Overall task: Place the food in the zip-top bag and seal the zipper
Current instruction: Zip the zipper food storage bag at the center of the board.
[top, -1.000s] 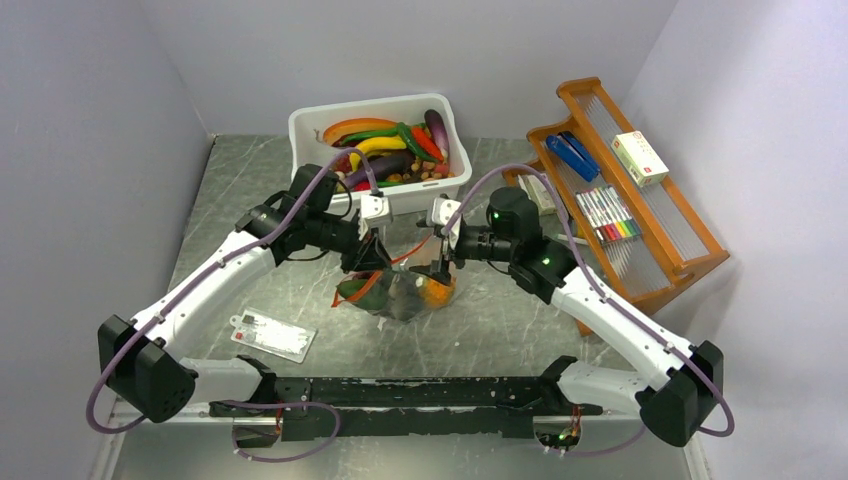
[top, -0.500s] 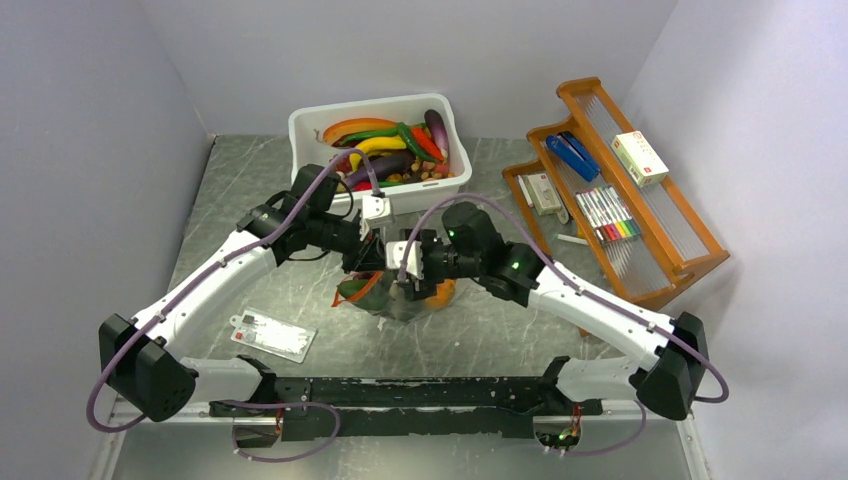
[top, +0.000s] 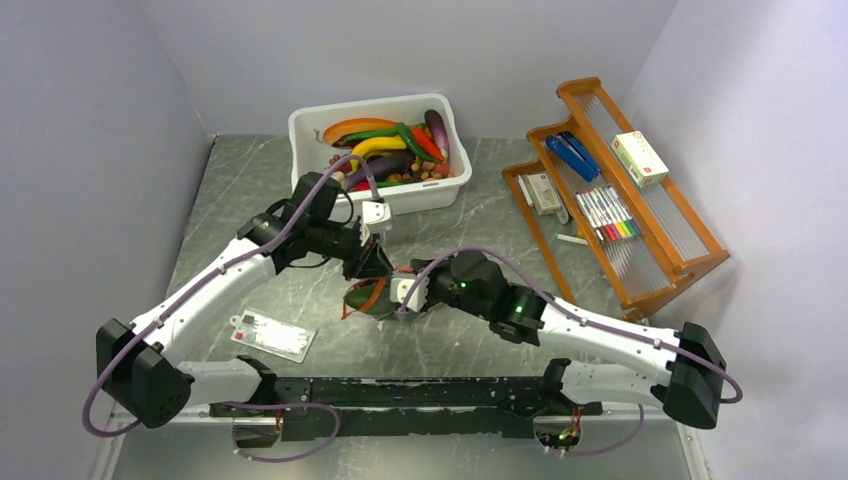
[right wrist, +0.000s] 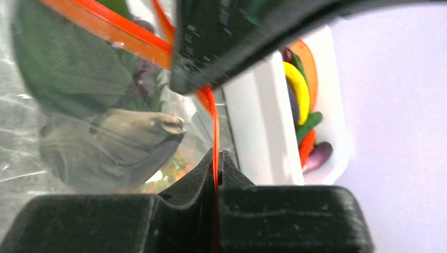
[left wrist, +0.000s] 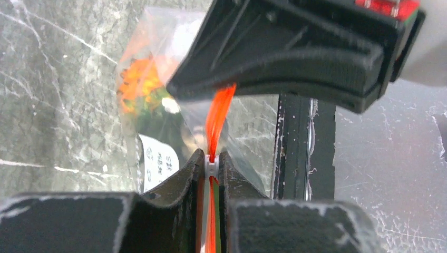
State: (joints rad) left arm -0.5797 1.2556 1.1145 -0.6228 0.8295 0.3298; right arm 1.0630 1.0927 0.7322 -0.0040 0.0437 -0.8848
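The clear zip-top bag [top: 362, 300] hangs low over the table centre between both grippers. Inside it I see orange food [left wrist: 139, 87] and a green piece [right wrist: 68, 68]; other pieces are blurred. My left gripper [top: 378, 268] [left wrist: 212, 158] is shut on the orange-red zipper [left wrist: 219, 113], pinching a small white piece on the strip. My right gripper [top: 402, 296] [right wrist: 216, 155] is shut on the same zipper [right wrist: 211, 110] just beside the left one. The two grippers stand nearly tip to tip. The bag's white label [left wrist: 158, 161] faces the left wrist view.
A white tub [top: 310, 125] full of toy vegetables stands at the back. A wooden rack [top: 690, 235] with pens and boxes is at the right. A flat white card [top: 272, 334] lies front left. The black base rail [top: 400, 392] runs along the near edge.
My right arm turned and moved down, and its gripper went from open to shut on the zipper beside the left gripper. The bag shifted slightly right and lower. The left gripper kept its hold.
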